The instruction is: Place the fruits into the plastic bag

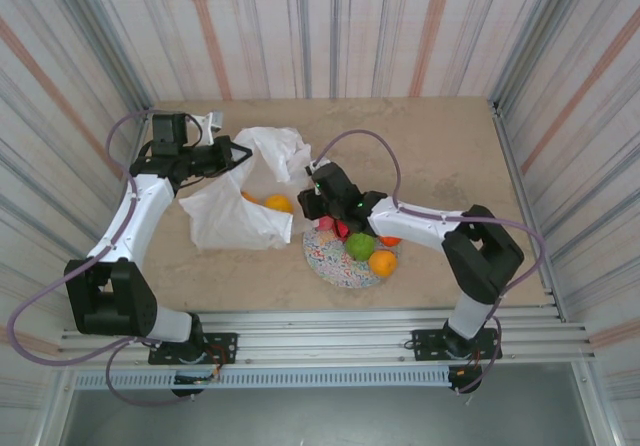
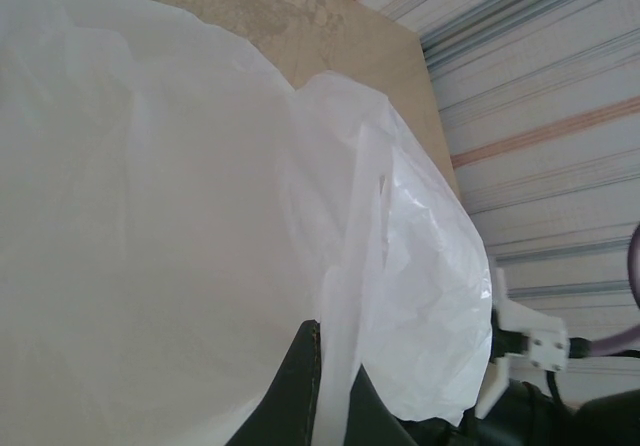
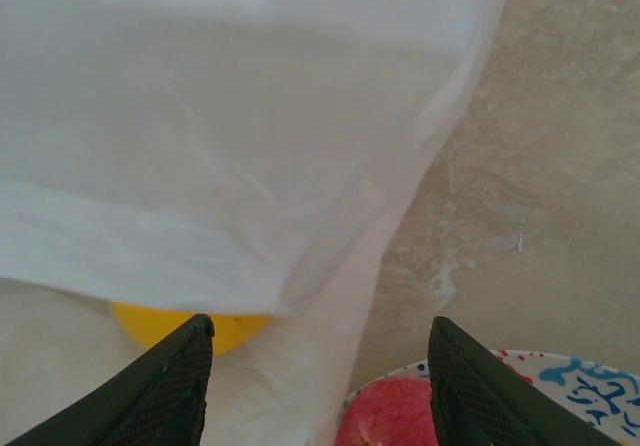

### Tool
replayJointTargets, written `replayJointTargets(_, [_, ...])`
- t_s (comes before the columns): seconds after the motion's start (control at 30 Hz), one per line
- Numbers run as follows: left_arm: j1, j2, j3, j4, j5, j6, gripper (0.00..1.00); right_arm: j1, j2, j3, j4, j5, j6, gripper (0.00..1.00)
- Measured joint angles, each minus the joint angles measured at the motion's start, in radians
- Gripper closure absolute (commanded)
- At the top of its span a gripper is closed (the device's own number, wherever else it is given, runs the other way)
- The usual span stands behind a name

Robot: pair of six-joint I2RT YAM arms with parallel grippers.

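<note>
The white plastic bag (image 1: 235,216) lies crumpled left of centre, and my left gripper (image 1: 237,153) is shut on its upper edge. In the left wrist view a strip of bag (image 2: 200,216) is pinched between the dark fingers (image 2: 298,391). An orange fruit (image 1: 279,204) sits in the bag's mouth, seen as a yellow fruit (image 3: 165,324) under the film in the right wrist view. My right gripper (image 1: 318,208) hangs open at the plate's far-left rim, over a pink-red fruit (image 3: 390,416) lying low between its fingers (image 3: 165,386). The green fruit (image 1: 359,246) and another orange fruit (image 1: 382,262) rest on the plate.
The speckled plate (image 1: 335,264) sits near the table's front, right of the bag, its rim (image 3: 575,376) showing by my right finger. A red fruit (image 1: 342,229) and a red-orange one (image 1: 390,240) lie beside my right arm. Striped walls enclose the table.
</note>
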Motion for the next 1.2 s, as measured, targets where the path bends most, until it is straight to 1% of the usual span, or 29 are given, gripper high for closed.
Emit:
replayJointTargets(0.07, [0.0,0.0,0.0,0.0,0.0,0.0,1.0,-0.002,0.036,0.005,0.002,0.0,-0.002,0.4])
replayJointTargets(0.17, [0.0,0.0,0.0,0.0,0.0,0.0,1.0,-0.007,0.105,0.039,0.006,0.0,-0.001,0.47])
replayJointTargets(0.33, [0.0,0.0,0.0,0.0,0.0,0.0,1.0,-0.027,0.156,0.072,0.025,-0.003,0.009,0.67])
replayJointTargets(0.53, [0.002,0.0,0.0,0.0,0.0,0.0,1.0,-0.035,0.158,0.111,0.055,-0.023,0.028,1.0])
replayJointTargets(0.8, [0.016,0.0,0.0,0.0,0.0,0.0,1.0,-0.035,0.125,0.115,0.059,-0.063,0.057,1.0])
replayJointTargets(1.07, [0.073,0.0,0.0,0.0,-0.008,0.0,1.0,-0.035,-0.071,0.115,0.067,-0.16,0.138,1.0])
replayJointTargets(1.2, [0.091,0.0,0.0,-0.003,-0.012,0.0,1.0,-0.035,-0.119,0.115,0.084,-0.193,0.173,1.0])
